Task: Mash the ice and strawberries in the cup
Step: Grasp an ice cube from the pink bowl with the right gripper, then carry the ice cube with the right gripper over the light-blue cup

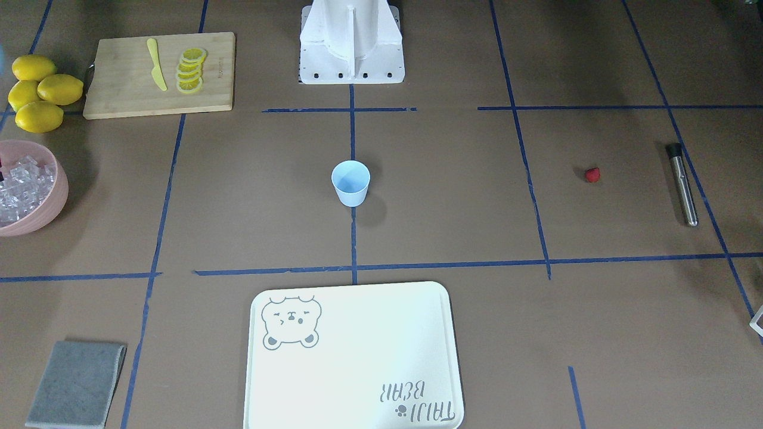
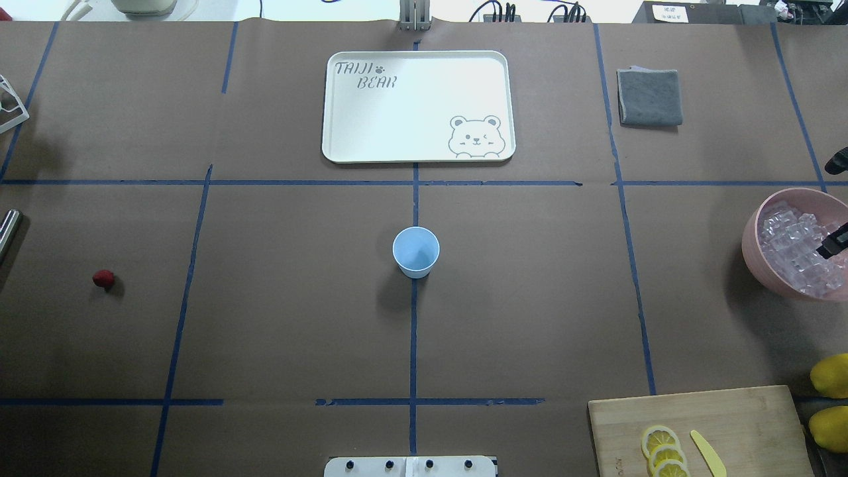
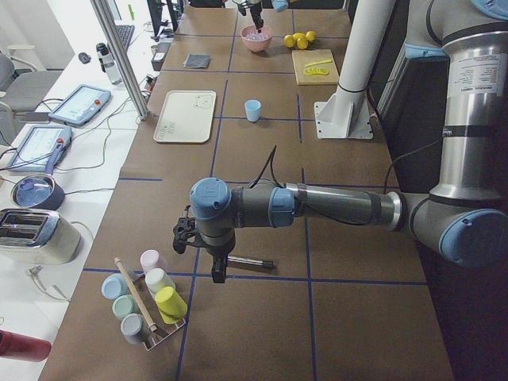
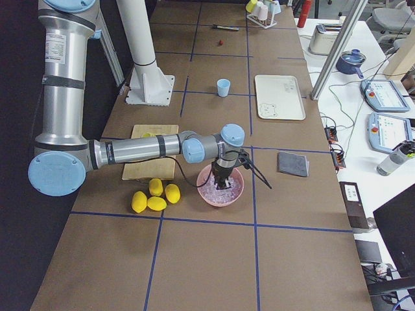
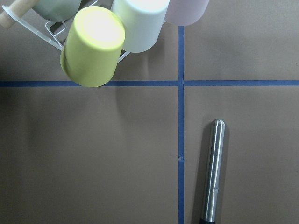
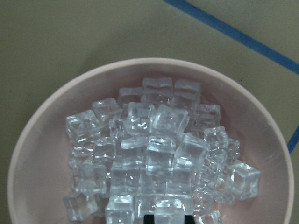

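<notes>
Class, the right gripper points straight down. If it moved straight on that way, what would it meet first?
The ice heaped in the pink bowl, directly under the right gripper. How high it hangs above the cubes is unclear.

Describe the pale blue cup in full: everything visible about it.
The cup is a small, pale blue, tapered tumbler with no handle, plastic by its look. It stands upright, mouth up, and both top views show it empty. It sits mid-table on the brown table cover, right on the central blue tape line, between the white bear tray and the robot's base. Nothing but the table touches it.
</notes>
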Motion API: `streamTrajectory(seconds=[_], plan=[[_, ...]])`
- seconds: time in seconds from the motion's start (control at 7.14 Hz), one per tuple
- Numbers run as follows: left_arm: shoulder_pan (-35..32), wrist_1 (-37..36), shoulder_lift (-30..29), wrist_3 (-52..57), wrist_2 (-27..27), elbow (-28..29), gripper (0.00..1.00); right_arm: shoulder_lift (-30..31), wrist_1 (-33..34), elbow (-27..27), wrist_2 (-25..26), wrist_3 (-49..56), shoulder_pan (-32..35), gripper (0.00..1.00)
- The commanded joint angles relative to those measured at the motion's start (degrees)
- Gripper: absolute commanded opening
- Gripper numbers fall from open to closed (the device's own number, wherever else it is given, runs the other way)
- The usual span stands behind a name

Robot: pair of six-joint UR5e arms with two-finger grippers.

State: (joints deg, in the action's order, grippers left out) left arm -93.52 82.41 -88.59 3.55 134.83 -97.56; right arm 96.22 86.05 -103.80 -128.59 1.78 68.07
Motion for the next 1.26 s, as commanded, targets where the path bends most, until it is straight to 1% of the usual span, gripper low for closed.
streamTrajectory(seconds=[0.0, 0.14, 0.28, 0.42, 0.56, 0.7, 0.84, 0.98, 1.12], plan=[[0.0, -0.1, 0.0, -1.0, 0.0, -0.5, 1.0, 0.5, 7.6, -9.3, -0.3, 0.0, 5.6, 0.0], [0.0, -0.1, 0.0, -1.0, 0.0, -0.5, 1.0, -1.1, 14.0, -13.8, -0.2, -0.1, 6.6, 0.0], [0.0, -0.1, 0.0, -1.0, 0.1, -0.5, 1.0, -5.6, 20.0, -15.9, -0.2, -1.3, 6.7, 0.0], [0.0, -0.1, 0.0, -1.1, 0.1, -0.5, 1.0, -10.8, 24.0, -15.7, -1.4, -3.4, 6.6, 0.0], [0.0, -0.1, 0.0, -1.1, 0.1, -0.5, 1.0, -16.2, 24.9, -15.3, -4.4, -10.8, 5.4, 0.0], [0.0, -0.1, 0.0, -1.0, 0.1, -0.5, 1.0, -20.2, 25.3, -15.4, -4.6, -17.8, 2.2, 0.0], [0.0, 0.3, 0.0, -1.1, 0.0, -0.5, 1.0, -25.4, 25.5, -15.1, -4.1, -27.8, -3.9, 0.0], [0.1, 0.5, -0.1, -1.0, 0.0, -0.4, 1.0, -31.0, 25.5, -14.1, -1.8, -38.6, -10.3, 0.0], [0.1, 0.5, -0.2, -1.0, 0.0, -0.4, 1.0, -35.0, 25.4, -13.3, 3.3, -47.2, -17.0, 0.0]])
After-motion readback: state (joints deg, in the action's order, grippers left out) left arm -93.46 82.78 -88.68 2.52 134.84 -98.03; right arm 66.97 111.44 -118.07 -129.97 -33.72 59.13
